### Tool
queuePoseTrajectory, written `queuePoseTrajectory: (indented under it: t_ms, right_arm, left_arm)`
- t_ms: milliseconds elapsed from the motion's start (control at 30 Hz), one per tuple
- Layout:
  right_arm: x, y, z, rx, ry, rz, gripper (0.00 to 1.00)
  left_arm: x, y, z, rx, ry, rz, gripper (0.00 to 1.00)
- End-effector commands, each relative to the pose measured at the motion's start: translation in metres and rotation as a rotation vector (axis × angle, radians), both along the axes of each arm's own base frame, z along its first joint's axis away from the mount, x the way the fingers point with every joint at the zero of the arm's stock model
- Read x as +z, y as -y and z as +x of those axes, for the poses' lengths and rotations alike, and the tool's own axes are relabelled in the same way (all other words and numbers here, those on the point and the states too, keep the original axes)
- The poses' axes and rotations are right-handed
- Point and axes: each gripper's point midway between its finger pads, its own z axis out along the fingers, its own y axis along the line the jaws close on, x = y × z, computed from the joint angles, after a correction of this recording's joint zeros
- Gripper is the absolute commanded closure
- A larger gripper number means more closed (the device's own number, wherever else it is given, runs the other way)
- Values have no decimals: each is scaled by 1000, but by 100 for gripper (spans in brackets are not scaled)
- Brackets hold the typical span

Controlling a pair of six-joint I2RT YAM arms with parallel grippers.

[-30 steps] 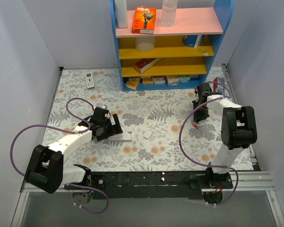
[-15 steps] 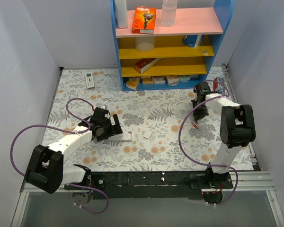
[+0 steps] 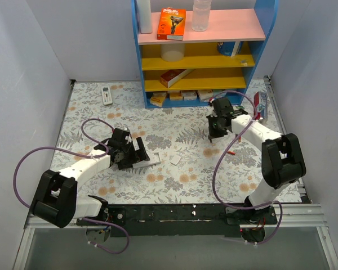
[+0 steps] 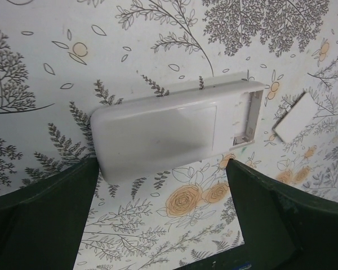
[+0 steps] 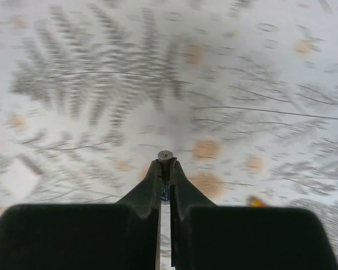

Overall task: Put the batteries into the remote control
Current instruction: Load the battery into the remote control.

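Note:
The white remote control (image 4: 163, 132) lies back up on the floral mat, its battery bay (image 4: 249, 115) open at the right end; it also shows in the top view (image 3: 148, 163). My left gripper (image 4: 158, 225) is open and empty, its fingers either side of the remote's near end, just behind it (image 3: 139, 153). My right gripper (image 5: 166, 169) is shut on a battery (image 5: 166, 156), whose metal end pokes out past the fingertips; it hovers over the mat right of centre (image 3: 213, 133). A second red battery (image 3: 231, 152) lies on the mat; it is blurred in the right wrist view (image 5: 254, 201).
The loose white battery cover (image 3: 174, 160) lies right of the remote (image 4: 297, 116). A small remote with buttons (image 3: 106, 95) lies at the far left. A blue shelf unit (image 3: 197, 62) stands at the back. White walls close in both sides.
My right gripper has moved left and toward the shelf, away from the red battery left on the mat. The left gripper has barely shifted.

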Motion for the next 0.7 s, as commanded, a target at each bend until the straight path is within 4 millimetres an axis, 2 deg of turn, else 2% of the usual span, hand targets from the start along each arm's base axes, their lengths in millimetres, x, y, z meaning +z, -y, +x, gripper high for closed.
queuePoseTrajectory:
  t_ms: [0, 67, 100, 167, 300, 500, 600, 667]
  right_arm:
    - [39, -86, -11, 93, 108, 227, 99]
    - [48, -113, -16, 124, 148, 294, 99]
    - [52, -131, -24, 167, 156, 316, 99]
    - [62, -152, -25, 203, 205, 365, 99]
    - [75, -199, -42, 315, 272, 440, 99]
    - [79, -243, -56, 379, 341, 511, 99]
    - [70, -257, -63, 396, 338, 505, 99]
    - [62, -264, -64, 395, 335, 491, 99]
  left_arm:
    - [9, 20, 1, -23, -8, -114, 2]
    - [11, 24, 0, -35, -11, -137, 2]
    - [11, 25, -1, -31, -13, -143, 2]
    - [14, 24, 1, -24, 5, -142, 2]
    - [20, 14, 5, -5, 58, -98, 2]
    - [17, 1, 7, 69, 59, -47, 2]
    - [8, -2, 5, 105, 24, -32, 2]
    - [3, -3, 3, 108, -2, -18, 6]
